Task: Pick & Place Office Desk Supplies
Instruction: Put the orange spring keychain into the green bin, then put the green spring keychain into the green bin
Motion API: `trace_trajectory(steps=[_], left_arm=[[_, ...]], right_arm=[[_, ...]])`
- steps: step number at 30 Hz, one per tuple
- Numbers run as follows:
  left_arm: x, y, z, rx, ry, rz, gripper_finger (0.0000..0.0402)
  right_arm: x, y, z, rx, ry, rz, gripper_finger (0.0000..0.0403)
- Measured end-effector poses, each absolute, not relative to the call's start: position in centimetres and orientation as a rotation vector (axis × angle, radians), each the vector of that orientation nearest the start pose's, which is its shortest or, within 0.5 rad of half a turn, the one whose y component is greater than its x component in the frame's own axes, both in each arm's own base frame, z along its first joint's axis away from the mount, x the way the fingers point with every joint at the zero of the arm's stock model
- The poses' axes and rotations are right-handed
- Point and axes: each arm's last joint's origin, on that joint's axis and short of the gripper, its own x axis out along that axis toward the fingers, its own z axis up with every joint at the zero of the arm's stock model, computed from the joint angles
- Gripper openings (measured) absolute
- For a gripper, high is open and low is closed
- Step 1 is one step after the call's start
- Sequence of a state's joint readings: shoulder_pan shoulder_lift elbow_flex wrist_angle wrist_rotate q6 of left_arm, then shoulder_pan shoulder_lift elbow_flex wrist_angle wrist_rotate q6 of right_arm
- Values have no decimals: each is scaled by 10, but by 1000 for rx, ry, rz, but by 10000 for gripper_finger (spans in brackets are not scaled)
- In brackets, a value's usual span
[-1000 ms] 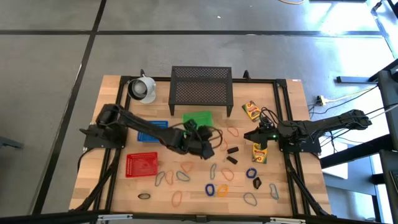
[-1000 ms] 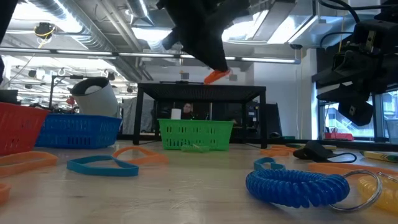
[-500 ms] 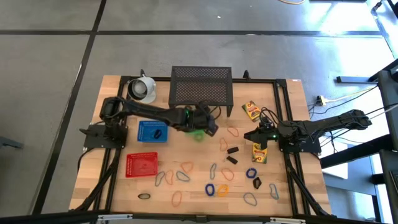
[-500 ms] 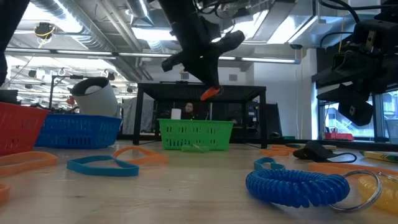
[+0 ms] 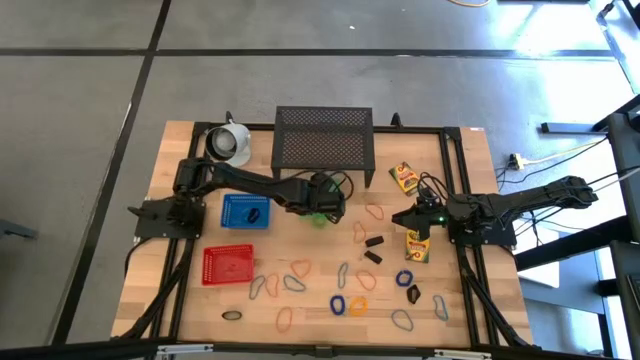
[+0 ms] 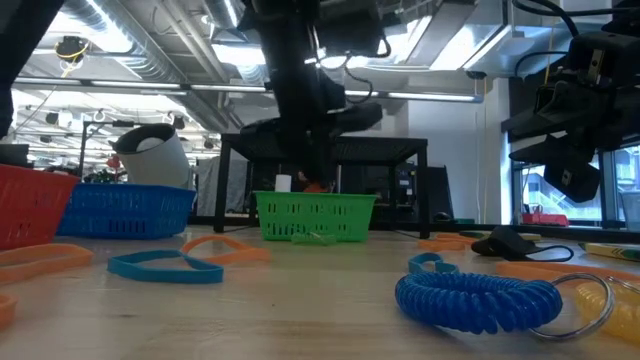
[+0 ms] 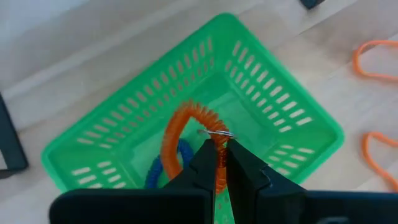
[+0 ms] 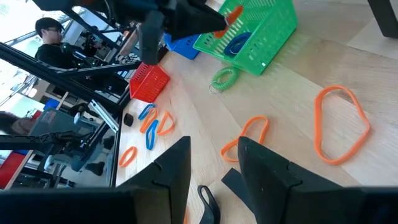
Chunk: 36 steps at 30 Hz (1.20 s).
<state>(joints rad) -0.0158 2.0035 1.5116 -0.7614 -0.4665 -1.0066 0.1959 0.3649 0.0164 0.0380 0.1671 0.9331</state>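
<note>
My left gripper (image 7: 216, 146) is shut on an orange spiral coil (image 7: 177, 130) and hovers over the green basket (image 7: 280, 124). In the low view it sits just above the basket's rim (image 6: 315, 200). A blue coil (image 7: 168, 168) lies inside the basket. A green coil (image 8: 224, 78) lies on the table beside the basket. My right gripper (image 5: 405, 217) waits at the table's right side, open, with nothing between its fingers (image 8: 214, 152). My left gripper pinches the orange coil between its two fingertips, at the stretch next to its small metal ring (image 7: 219, 135). The fingers slant down from above. The coil's loop stands out past the fingertips over the basket's inside; I cannot tell whether it touches the basket floor.
A black mesh stand (image 5: 323, 140) and a white cup (image 5: 230, 143) stand at the far edge. A blue basket (image 5: 245, 211) and a red basket (image 5: 228, 264) sit at the left. Crayon boxes (image 5: 404, 177), black clips (image 5: 372, 242) and loose bands (image 5: 340, 300) lie right and near.
My left gripper has gone toward the table's far edge and down, from the middle of the table to just over the green basket, rolling its wrist on the way. It has stayed shut, and the orange coil has come down with it to the basket's rim.
</note>
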Motion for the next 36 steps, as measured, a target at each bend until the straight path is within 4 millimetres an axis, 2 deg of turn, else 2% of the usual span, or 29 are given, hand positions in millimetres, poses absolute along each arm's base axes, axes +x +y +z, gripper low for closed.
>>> trace_trajectory(steps=[7,14,19,22,25,28,32,36], left_arm=[[405,2,186,-607,897,958,34],[404,-6,186,-593,913,945,105],[401,-7,197,-611,932,924,157],[404,-12,209,-630,908,880,173],[409,-27,221,-594,896,756,176],[409,-49,226,-465,945,618,174],[402,-78,220,-293,991,516,176],[395,-92,209,-183,990,531,180]], right_arm=[[115,18,141,870,296,-116,136],[115,18,141,870,295,-116,136],[115,18,141,870,295,-116,136],[115,18,141,870,295,-116,136],[115,18,141,870,296,-115,136],[115,18,141,870,297,-114,136],[115,18,141,870,297,-114,136],[115,18,141,870,297,-113,136]])
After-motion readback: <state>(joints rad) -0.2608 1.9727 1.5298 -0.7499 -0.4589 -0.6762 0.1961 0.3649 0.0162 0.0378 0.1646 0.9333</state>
